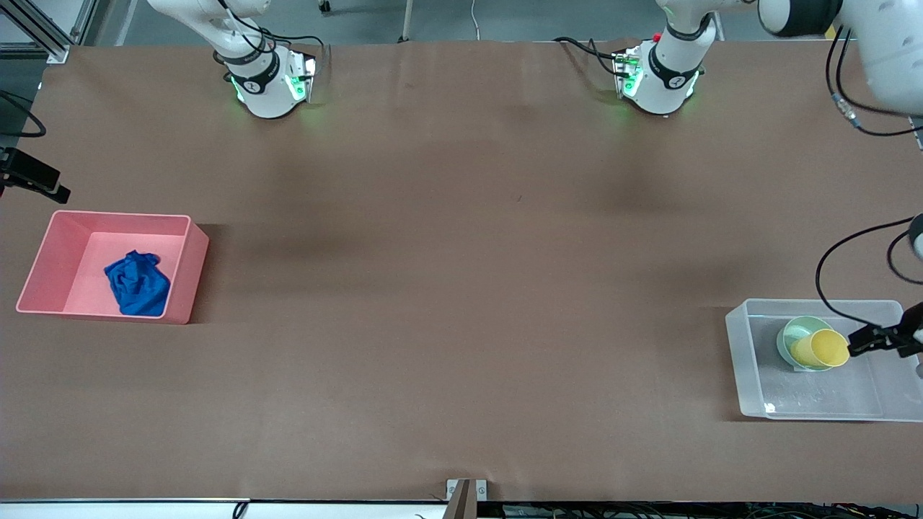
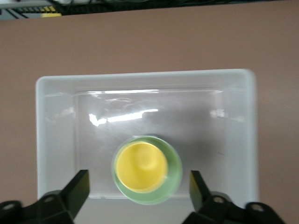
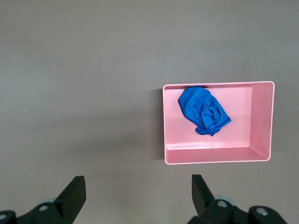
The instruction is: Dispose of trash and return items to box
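The blue cloth (image 1: 137, 282) lies in the pink bin (image 1: 50, 252) at the right arm's end of the table; both also show in the right wrist view, the cloth (image 3: 203, 111) in the bin (image 3: 261, 116). The yellow cup (image 1: 820, 348) stands inside the mint-green bowl (image 1: 793, 333) in the clear box (image 1: 743, 360) at the left arm's end. My left gripper (image 1: 862, 340) hangs open and empty over the cup (image 2: 141, 166), the bowl (image 2: 173, 179) and the box (image 2: 56, 140), its jaws (image 2: 139, 189) wide apart. My right gripper (image 3: 138, 193) is open and empty over bare table beside the pink bin.
The two arm bases (image 1: 267, 86) (image 1: 660, 79) stand along the table's edge farthest from the front camera. A black device (image 1: 32, 176) juts in above the pink bin. Black cables (image 1: 829, 274) hang over the clear box. A metal bracket (image 1: 465, 494) sits at the near edge.
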`<action>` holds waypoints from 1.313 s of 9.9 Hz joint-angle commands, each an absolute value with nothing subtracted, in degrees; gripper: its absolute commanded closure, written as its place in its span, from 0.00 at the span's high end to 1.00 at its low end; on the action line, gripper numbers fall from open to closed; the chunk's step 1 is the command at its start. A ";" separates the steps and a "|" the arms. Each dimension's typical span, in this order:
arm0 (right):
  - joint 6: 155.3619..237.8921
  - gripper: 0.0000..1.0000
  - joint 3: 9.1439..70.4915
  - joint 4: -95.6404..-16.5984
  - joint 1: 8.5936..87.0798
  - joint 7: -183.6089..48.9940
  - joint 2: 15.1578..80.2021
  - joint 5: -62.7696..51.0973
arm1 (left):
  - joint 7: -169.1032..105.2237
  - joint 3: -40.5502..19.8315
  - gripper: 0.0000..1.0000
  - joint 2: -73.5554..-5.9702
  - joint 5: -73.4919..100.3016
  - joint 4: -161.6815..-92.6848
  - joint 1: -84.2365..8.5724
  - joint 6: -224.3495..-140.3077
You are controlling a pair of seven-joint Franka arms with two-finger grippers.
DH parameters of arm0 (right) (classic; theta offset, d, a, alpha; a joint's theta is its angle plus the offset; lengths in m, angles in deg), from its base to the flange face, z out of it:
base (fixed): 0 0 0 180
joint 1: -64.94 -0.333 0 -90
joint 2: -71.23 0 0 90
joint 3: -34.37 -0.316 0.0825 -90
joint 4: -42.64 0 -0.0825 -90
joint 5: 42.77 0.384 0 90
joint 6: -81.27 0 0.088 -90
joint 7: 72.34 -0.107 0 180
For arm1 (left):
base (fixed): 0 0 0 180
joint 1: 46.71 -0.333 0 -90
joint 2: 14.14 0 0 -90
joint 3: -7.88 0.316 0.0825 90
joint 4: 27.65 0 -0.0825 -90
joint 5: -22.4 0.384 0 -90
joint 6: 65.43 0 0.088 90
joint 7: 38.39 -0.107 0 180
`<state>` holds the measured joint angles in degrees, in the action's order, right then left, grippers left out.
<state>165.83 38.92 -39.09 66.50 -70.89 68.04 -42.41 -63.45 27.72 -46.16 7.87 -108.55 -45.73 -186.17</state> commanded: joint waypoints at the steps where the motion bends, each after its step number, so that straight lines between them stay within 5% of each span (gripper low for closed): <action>1: 165.91 1.00 39.20 -40.77 65.73 -70.76 69.74 -43.21 | -57.42 22.06 1.00 -36.86 12.09 -112.89 -45.82 -176.66; 6: 165.91 1.00 39.11 -40.51 65.55 -70.67 69.74 -43.21 | -45.87 12.28 1.00 -15.23 21.08 -123.17 -45.74 -165.12; 10: 165.82 1.00 39.20 -40.59 65.55 -70.67 69.74 -43.21 | -45.42 10.34 1.00 -14.58 20.81 -113.54 -43.99 -156.78; 13: 165.82 1.00 39.11 -40.59 65.64 -70.76 69.74 -43.21 | -39.46 10.17 1.00 -12.74 20.73 -114.74 -43.81 -152.27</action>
<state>165.78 39.02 -39.08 65.90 -70.89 68.13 -42.41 -41.44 10.50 -13.01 19.86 -113.27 -43.85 -153.81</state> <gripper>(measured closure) 0.000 0.000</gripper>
